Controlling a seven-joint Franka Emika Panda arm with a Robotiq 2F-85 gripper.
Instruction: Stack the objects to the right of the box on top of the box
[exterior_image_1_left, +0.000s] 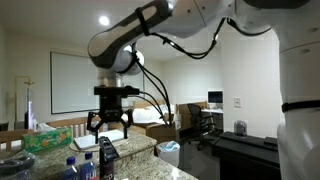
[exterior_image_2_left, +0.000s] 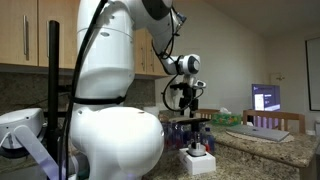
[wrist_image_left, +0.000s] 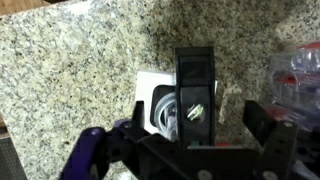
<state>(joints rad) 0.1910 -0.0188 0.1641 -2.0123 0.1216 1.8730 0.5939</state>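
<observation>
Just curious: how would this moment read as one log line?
gripper: open, empty, above white box | black bar: on white box | counter: granite

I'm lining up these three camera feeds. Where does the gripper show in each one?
Exterior view: gripper left of centre, jaws spread, above the granite counter.
Exterior view: right of centre, beyond the robot's white body.
Wrist view: along the bottom edge, jaws either side.
Shared landmark: the granite counter.
</observation>
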